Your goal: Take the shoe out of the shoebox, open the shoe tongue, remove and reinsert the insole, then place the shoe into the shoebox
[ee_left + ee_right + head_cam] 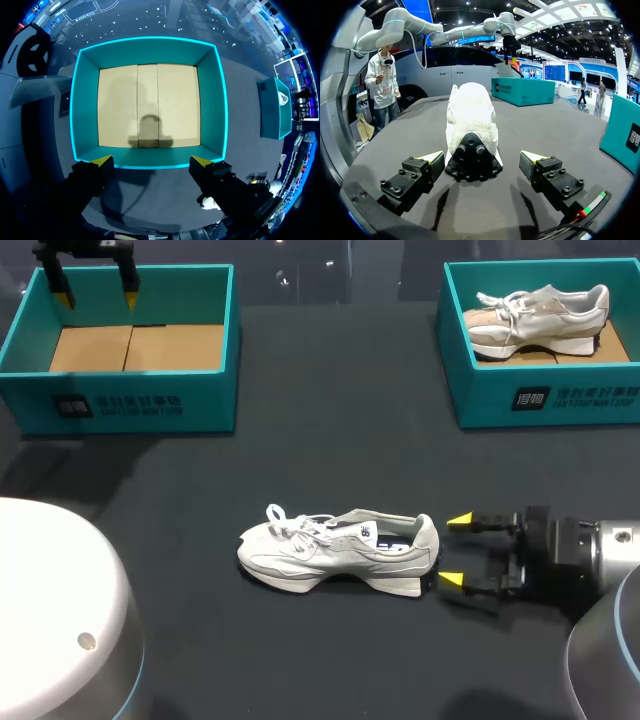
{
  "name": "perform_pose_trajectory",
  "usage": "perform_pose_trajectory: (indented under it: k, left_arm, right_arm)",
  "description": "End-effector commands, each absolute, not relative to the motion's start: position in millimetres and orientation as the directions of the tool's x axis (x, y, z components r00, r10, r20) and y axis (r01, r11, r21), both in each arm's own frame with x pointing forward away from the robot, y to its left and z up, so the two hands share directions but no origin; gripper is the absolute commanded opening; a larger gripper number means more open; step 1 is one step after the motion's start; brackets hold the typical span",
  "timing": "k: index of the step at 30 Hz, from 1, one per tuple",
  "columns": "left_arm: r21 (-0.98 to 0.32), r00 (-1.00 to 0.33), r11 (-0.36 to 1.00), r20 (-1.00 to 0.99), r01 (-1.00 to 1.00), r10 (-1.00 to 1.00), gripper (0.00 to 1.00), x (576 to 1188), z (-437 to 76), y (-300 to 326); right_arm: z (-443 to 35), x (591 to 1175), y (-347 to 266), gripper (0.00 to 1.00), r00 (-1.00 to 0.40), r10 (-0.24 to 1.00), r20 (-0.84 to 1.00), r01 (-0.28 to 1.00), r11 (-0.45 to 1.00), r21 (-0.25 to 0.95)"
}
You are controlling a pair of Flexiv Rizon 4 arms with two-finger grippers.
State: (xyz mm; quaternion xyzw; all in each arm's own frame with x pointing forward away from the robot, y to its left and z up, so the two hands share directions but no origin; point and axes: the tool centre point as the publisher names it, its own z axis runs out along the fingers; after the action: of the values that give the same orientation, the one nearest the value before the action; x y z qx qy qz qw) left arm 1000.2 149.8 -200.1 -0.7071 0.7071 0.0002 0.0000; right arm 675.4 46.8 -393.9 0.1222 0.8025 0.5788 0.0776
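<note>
A pale grey sneaker lies on the black table, toe to the left, heel to the right. My right gripper is open just behind the heel, its fingers wider than the shoe. From the right wrist the sneaker's heel stands just ahead of the open gripper, not touched. My left gripper hangs open over the empty teal shoebox at the back left. The left wrist looks straight down into this shoebox, whose cardboard floor is bare, past the open gripper.
A second teal shoebox at the back right holds another pale sneaker. In the right wrist view the back-left shoebox shows far beyond the shoe, with my left arm above it.
</note>
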Motion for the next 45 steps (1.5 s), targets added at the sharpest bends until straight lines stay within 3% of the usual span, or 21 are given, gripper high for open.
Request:
perform_pose_trajectory:
  k: [1, 40, 41, 42, 43, 45]
  left_arm:
    - [0.0, 0.0, 0.0, 0.0, -1.0, -1.0, 1.0, 1000.0, -200.1, 149.9]
    - [0.0, 0.0, 0.0, 0.0, -1.0, -1.0, 1.0, 1000.0, -200.1, 149.9]
    - [0.0, 0.0, 0.0, 0.0, -1.0, -1.0, 1.0, 1000.0, -200.1, 149.9]
    - [0.0, 0.0, 0.0, 0.0, -1.0, -1.0, 1.0, 1000.0, -200.1, 149.9]
    - [0.0, 0.0, 0.0, 0.0, -1.0, -1.0, 1.0, 1000.0, -200.1, 149.9]
    - [0.0, 0.0, 0.0, 0.0, -1.0, -1.0, 1.0, 1000.0, -200.1, 149.9]
  right_arm:
    - [-396.2, 675.4, 55.1, 1.0, -0.957, 0.289, 0.018, 0.11, 0.302, 0.947]
    - [-413.3, 687.4, 121.0, 1.0, -0.986, 0.166, 0.027, 0.07, 0.257, 0.964]
    - [-413.3, 687.8, 121.9, 0.55, -0.986, 0.165, 0.027, 0.07, 0.257, 0.964]
    - [-413.2, 688.1, 122.6, 0.38, -0.986, 0.163, 0.027, 0.069, 0.257, 0.964]
    - [-413.1, 688.2, 122.9, 0.0, -0.986, 0.162, 0.026, 0.068, 0.258, 0.964]
    - [-412.1, 688.4, 123.1, 0.0, -0.987, 0.157, 0.023, 0.063, 0.259, 0.964]
